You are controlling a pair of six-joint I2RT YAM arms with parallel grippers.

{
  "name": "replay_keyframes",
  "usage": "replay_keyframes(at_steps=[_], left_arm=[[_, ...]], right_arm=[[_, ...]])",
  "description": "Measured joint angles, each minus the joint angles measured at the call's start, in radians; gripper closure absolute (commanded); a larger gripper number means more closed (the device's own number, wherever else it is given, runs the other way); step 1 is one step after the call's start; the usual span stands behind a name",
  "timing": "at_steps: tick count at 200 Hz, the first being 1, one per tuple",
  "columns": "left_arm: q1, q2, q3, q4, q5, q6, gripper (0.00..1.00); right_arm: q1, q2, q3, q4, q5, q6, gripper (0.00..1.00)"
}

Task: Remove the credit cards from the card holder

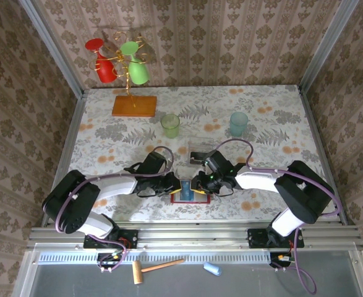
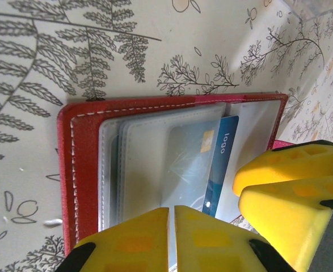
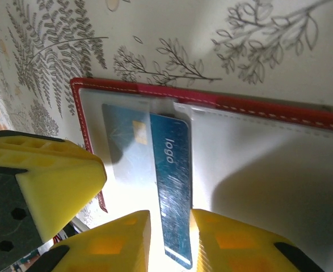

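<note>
Card holder (image 2: pixel 84 170) lies open, left fingers (image 2: pixel 132 243) pinching its sleeve (image 2: pixel 149 170), right fingers (image 3: pixel 228 243) closing on the blue card (image 3: pixel 175 187).

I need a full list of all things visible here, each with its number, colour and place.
card holder: one, red, open on the table between the grippers
blue credit card: one, blue, partly out of a card holder pocket
dark card: one, dark, just beyond the card holder
green tumbler: one, green, mid table
teal tumbler: one, teal, to its right
wine glasses: two, red and green, hanging on the rack
glass rack: one, gold wire, orange base, far left
mallet: one, wooden, ledge below the table
blue object: one, beside the mallet
table: one, floral pattern
left gripper: one, yellow fingers, shut on a card holder sleeve
right gripper: one, yellow fingers, closing on the blue credit card
</note>
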Motion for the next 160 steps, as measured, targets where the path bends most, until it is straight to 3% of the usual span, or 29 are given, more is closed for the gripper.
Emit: replay_keyframes(at_steps=[160], left_arm=[[-0.001,0.021,0.0,0.003,0.009,0.0,0.92]], right_arm=[[-0.021,0.039,-0.037,0.098,-0.049,0.025,0.84]])
